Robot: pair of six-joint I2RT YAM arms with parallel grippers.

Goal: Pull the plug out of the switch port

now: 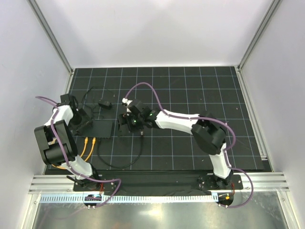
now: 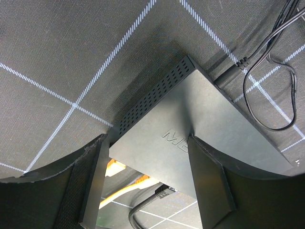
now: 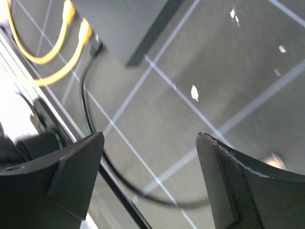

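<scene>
The flat black switch (image 1: 101, 128) lies on the grid mat, its socket edge toward the arm bases. A black plug (image 2: 164, 192) and two orange plugs (image 2: 116, 167) sit in that edge. My left gripper (image 1: 84, 123) is at the switch's left end. In the left wrist view the left gripper (image 2: 147, 138) is open wide: one finger stands by the switch's (image 2: 200, 109) corner and the other lies over its top. My right gripper (image 1: 123, 126) is open and empty just right of the switch. In the right wrist view the right gripper (image 3: 150, 136) hovers over the black cable (image 3: 114, 174).
Orange cables (image 1: 87, 149) run from the switch toward the left arm's base. The black cable (image 1: 119, 166) loops across the mat below the switch. A small power adapter (image 1: 105, 103) and its thin wire (image 2: 267, 95) lie behind the switch. An aluminium rail (image 1: 157, 183) borders the near edge.
</scene>
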